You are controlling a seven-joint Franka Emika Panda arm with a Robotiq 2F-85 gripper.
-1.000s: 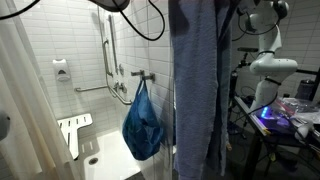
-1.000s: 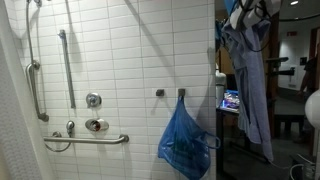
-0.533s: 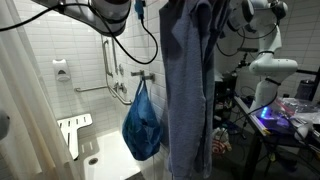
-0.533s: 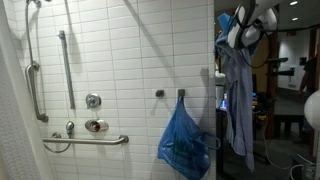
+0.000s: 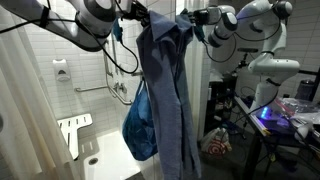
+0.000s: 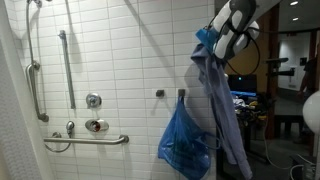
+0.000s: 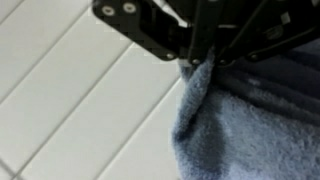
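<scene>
Two black fingers (image 7: 192, 35) of the gripper (image 7: 200, 62) come down from the top of the wrist view. They are pinched tight on the top edge of a blue-grey cloth (image 7: 245, 130). The cloth is soft and fuzzy and fills the lower right of this view. White wall tiles (image 7: 80, 100) fill the left side.

In an exterior view the cloth hangs long and loose down the middle, from the top almost to the bottom edge. The white robot arm (image 5: 240, 20) is in the upper left. A blue bag (image 5: 138, 125) hangs on the tiled wall, just left of the cloth and partly hidden by it. A white fold-down seat (image 5: 72, 132) is in the lower left. A small soap box (image 5: 61, 70) sits on the wall above it.

In an exterior view from in front of the wall, the cloth hangs in the right half, from near the top down to the bottom edge. The arm is in the upper right corner, above the cloth. The blue bag hangs from a hook (image 6: 181, 93), low and right of the middle. Its right side meets the cloth, but I cannot tell if they touch. A long grab bar (image 6: 66, 65) stands on the left. A round tap (image 6: 92, 100) is just right of it, lower down.
</scene>
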